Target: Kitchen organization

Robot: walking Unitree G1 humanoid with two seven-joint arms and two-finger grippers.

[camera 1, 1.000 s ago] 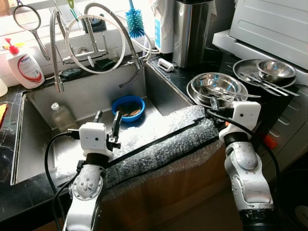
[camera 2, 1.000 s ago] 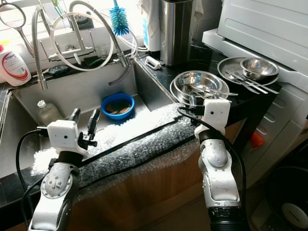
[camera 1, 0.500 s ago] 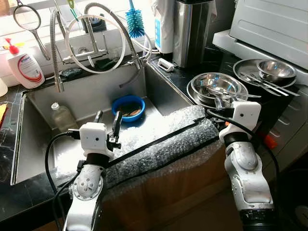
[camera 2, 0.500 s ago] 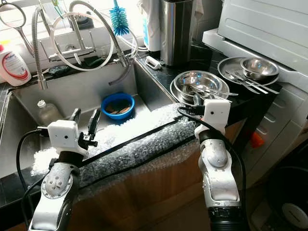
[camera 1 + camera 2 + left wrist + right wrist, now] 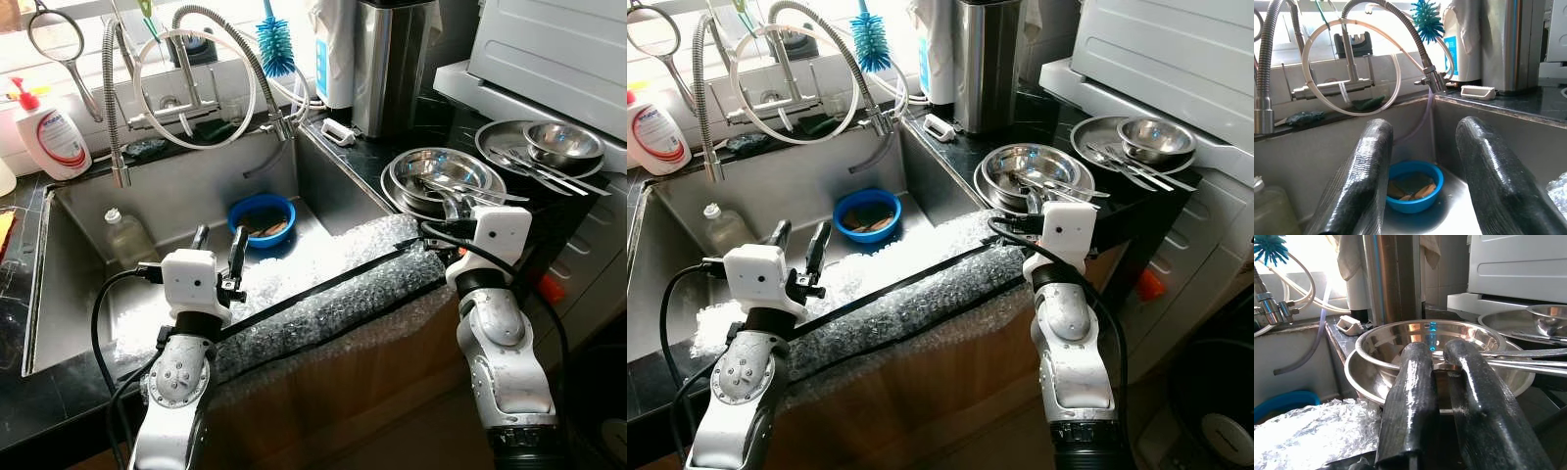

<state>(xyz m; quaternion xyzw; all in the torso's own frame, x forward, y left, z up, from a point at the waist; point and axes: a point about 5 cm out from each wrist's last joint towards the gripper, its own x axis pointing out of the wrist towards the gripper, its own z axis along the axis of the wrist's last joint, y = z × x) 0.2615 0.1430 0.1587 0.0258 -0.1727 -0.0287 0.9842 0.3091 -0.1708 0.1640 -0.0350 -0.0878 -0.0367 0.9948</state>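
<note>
Both tools: left [image 5: 1422, 161] spread wide, right [image 5: 1442, 369] nearly closed

The black tabletop [image 5: 364, 155] around the steel sink [image 5: 323, 191] carries a stack of steel bowls [image 5: 441, 176] with utensils, a tall steel bin [image 5: 390, 64] and a small white brush [image 5: 336, 131]. In the sink lie a blue bowl [image 5: 261, 217] and a plastic bottle [image 5: 125, 238]. Bubble wrap [image 5: 323, 294] drapes over the front edge.

Two silver arms are seen, each built of rounded metallic segments and capped by a boxy white wrist housing. Black cables are looped from each housing down along the forearm. Each of the left gripper [image 5: 217, 247] and right gripper [image 5: 1442, 396] is fitted with two long, glossy black fingers.
</note>
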